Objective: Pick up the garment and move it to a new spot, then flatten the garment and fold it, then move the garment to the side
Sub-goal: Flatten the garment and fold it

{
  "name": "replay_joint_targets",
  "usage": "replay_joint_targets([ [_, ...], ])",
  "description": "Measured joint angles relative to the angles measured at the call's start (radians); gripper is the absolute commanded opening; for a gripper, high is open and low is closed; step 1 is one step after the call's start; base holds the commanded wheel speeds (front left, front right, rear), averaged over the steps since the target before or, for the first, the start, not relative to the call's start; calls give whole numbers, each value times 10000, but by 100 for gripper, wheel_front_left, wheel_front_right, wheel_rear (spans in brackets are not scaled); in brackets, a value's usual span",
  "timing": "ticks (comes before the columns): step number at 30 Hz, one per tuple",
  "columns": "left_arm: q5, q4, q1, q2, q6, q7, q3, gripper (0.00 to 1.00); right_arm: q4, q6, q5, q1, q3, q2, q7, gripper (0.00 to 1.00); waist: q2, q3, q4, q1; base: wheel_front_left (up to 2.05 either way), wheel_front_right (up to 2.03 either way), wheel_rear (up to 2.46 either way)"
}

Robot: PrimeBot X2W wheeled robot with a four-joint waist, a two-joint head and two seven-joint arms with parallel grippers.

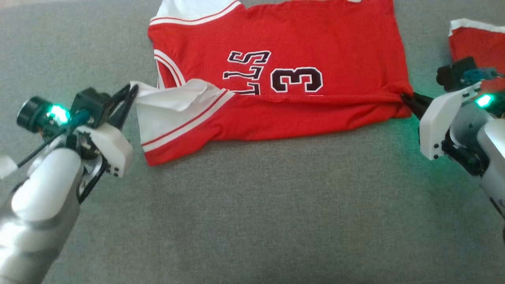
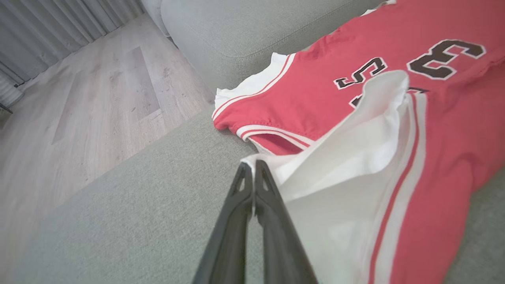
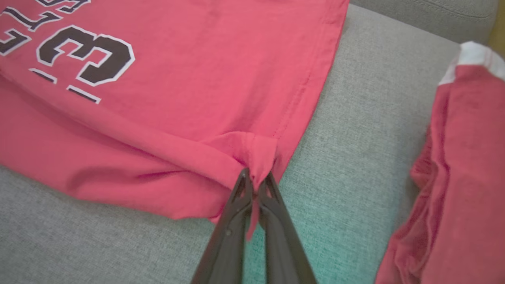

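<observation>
Now the left gripper (image 1: 133, 90) is pinched shut on the white corner of the red shirt (image 1: 315, 43), which lies half folded on the grey couch (image 1: 252, 205). The right gripper (image 1: 404, 96) pinches the red hem. Both hold only a little cloth, so a hard pull might make it slip out.

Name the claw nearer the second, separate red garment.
Right. The right claw pinches the jersey corner beside that garment; the left claw grips the jersey's far end.
</observation>
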State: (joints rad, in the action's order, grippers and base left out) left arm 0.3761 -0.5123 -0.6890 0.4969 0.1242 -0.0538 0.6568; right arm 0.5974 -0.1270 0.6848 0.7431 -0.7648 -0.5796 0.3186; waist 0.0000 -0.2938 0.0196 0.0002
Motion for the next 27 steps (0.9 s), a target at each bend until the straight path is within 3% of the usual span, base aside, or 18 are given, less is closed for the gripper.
replay_joint_targets([
  [4, -165, -828, -818, -157, 10, 213, 466, 0, 276, 0, -10, 366, -171, 71, -35, 0, 0, -191, -45, 0, 0, 0, 0],
  [5, -165, -828, -818, -157, 10, 213, 466, 0, 276, 0, -10, 366, -171, 71, -35, 60, 0, -191, -45, 0, 0, 0, 0],
  [6, -165, -1030, -1020, -211, 44, 311, 543, 43, 395, 0, -86, 483, -161, 105, -136, 100, 0, -221, -66, 0, 0, 0, 0],
  [7, -167, -1218, -1236, -299, 81, 483, 556, 100, 535, 0, -142, 593, -102, 153, -268, 100, 0, -249, -86, -1, 0, 0, 0],
  [10, -136, -1737, -1882, -619, 10, 1175, 374, 100, 1016, 0, -276, 926, 339, 397, -963, 100, 0, -274, -133, 0, 0, 0, 0],
  [17, 934, -2050, -2104, -1429, -757, 2943, -1072, 100, 1682, 0, -545, 1061, 2021, 1175, -3804, 100, 0, 158, -160, -1, 0, 0, 0],
  [21, 1452, -943, -1050, -1802, -1200, 3060, -2144, 100, 1632, 0, -997, 839, 3014, 1628, -5292, 100, 0, 580, -142, -2, 0, 0, 0],
  [27, 1279, 1404, 1485, -2581, -1684, 3106, -3473, 100, 828, 0, -2397, -801, 4654, 2364, -5689, 100, 1, 1218, -89, -4, 0, 0, 0],
])
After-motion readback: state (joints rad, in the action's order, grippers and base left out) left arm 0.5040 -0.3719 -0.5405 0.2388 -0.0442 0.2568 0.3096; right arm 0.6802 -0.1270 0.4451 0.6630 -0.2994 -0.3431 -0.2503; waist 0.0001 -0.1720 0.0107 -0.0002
